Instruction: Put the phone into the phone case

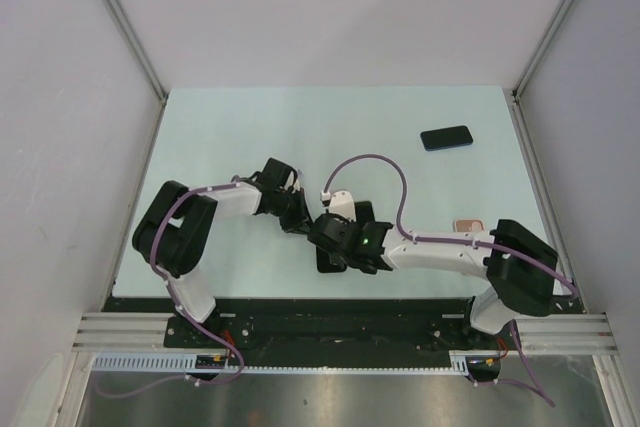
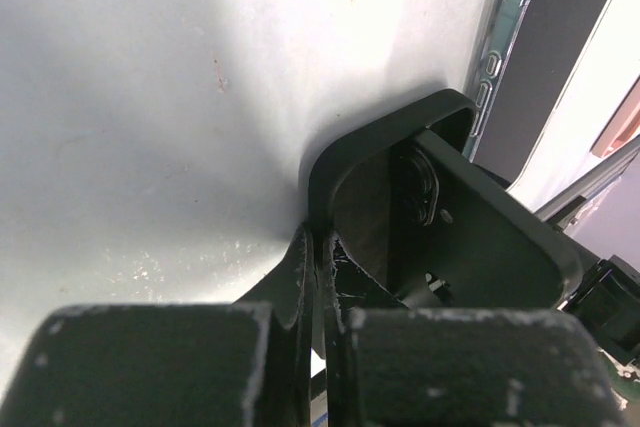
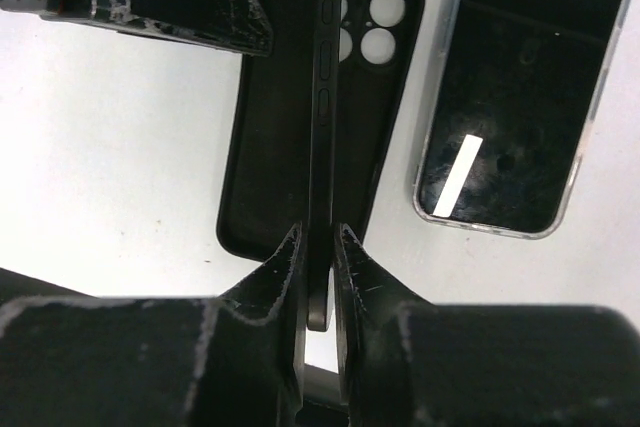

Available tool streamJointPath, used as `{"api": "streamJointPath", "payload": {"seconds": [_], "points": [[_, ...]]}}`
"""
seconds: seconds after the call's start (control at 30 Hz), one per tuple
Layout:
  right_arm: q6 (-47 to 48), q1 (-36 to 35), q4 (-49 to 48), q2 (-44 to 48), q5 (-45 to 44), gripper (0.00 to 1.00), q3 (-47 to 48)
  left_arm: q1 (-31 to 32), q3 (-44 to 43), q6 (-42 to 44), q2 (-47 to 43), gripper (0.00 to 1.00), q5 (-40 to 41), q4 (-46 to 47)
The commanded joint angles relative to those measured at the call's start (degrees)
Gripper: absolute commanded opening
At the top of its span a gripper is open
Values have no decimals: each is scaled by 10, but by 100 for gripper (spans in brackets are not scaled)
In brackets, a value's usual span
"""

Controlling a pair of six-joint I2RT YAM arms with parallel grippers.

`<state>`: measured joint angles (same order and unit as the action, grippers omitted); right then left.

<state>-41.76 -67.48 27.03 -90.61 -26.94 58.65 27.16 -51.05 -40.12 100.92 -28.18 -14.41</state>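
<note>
On the table, the left gripper has its fingers pressed together on the rim of the black phone case, at a rounded corner. How the case is tilted is hard to judge up this close. From above, the 2 arms meet mid-table and hide nearly all of the case.

The right gripper stands just beside the left. Its jaws are only a sliver apart and pinch the phone, which stands on its thin edge over the case's open inside. The phone's top end is cut off by the frame. 3 round camera holes show in the case.

Just right of the case lies a clear-cased phone, screen up. A pinkish item by the right arm is too small to identify. A dark phone lies well apart, farther back.
</note>
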Motion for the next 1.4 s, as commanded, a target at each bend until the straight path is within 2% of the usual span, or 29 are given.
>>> {"api": "streamJointPath", "payload": {"seconds": [0.0,0.1,0.27,0.63,1.17,1.2,1.23,1.27,1.37], "points": [[-6,-5,-32,-39,7,17,16,11,25,-18,3,0,-15,0],[-6,-5,-39,-58,7,20,23,11,36,-23,3,0,-20,10],[-15,-10,-44,-79,-8,30,34,11,40,-24,8,0,-21,13],[-32,-4,-46,-114,-55,36,52,11,45,-29,7,0,-18,14],[-43,15,-25,-112,-76,48,77,11,51,-30,2,0,-13,11],[-43,15,-25,-108,-75,52,77,11,52,-30,2,0,-13,12],[-33,15,-28,-107,-73,75,77,11,53,-30,1,0,-11,12],[-27,13,-32,-106,-73,82,77,11,53,-30,1,0,-13,12],[-13,13,-42,-108,-80,80,77,11,56,-29,1,0,-11,13]]}}
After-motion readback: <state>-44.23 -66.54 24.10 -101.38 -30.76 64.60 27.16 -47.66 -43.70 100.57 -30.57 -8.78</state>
